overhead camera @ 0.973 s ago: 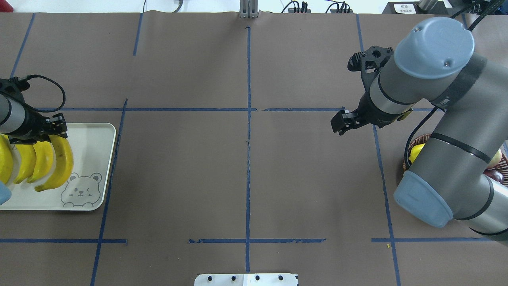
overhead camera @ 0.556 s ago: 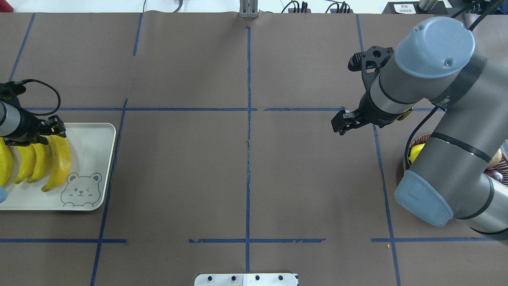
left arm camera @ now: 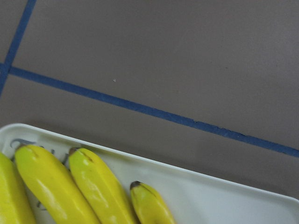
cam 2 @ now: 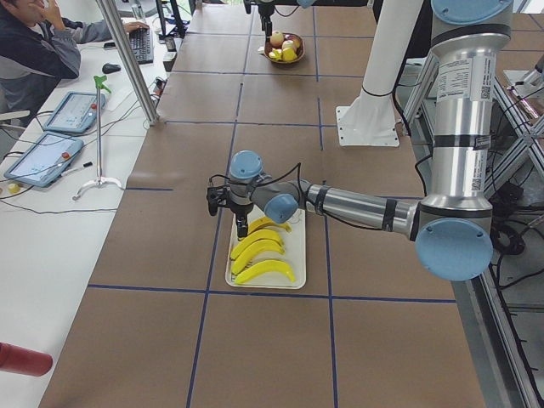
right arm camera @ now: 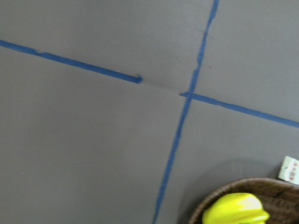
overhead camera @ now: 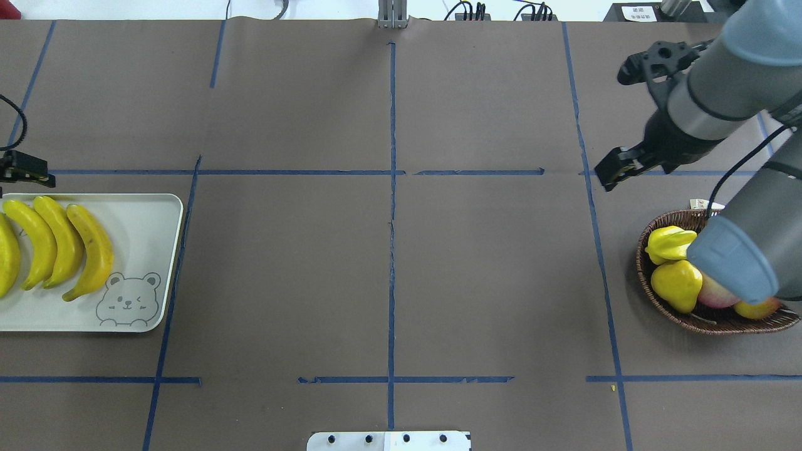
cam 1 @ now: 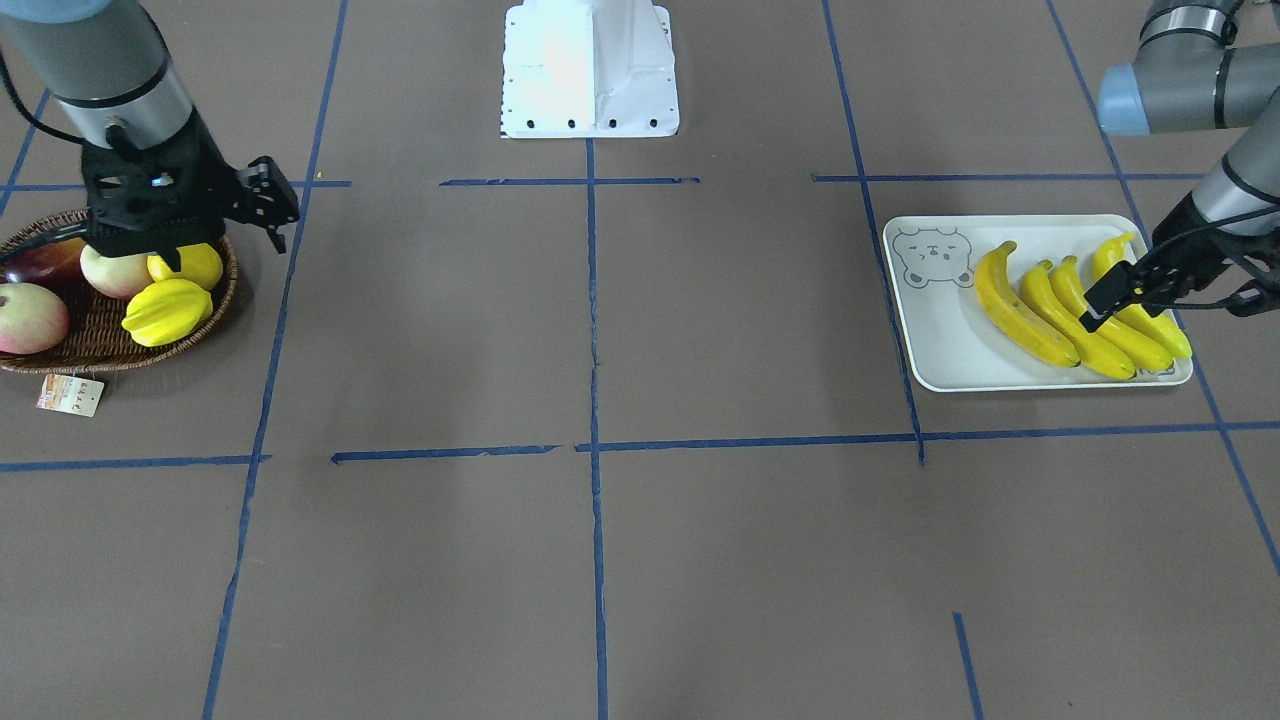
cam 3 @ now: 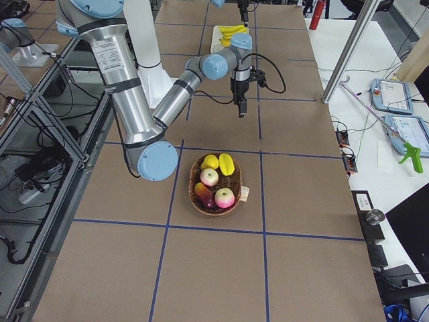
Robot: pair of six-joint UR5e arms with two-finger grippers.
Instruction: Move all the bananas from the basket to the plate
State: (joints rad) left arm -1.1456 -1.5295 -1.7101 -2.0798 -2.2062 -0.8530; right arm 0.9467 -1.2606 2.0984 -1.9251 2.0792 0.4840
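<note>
Several yellow bananas [overhead camera: 88, 250] lie side by side on the pale bear-print plate [overhead camera: 144, 232] at the table's left end, also seen in the front view as bananas [cam 1: 1020, 310] on the plate [cam 1: 940, 330]. My left gripper [cam 1: 1100, 300] hovers just above them, open and holding nothing. The wicker basket [overhead camera: 640, 263] at the right end holds a starfruit, a lemon and apples. My right gripper [overhead camera: 611, 174] hangs open and empty over bare table, beyond the basket.
A paper tag [cam 1: 70, 395] lies beside the basket [cam 1: 100, 335]. The white robot base [cam 1: 590, 70] stands at the near middle edge. Brown table with blue tape lines stretches between plate and basket. A person sits at a side desk [cam 2: 34, 51].
My left gripper let go of the last banana, which now lies on the plate, and drew back to the left. My right arm swung right and away, uncovering the basket.
</note>
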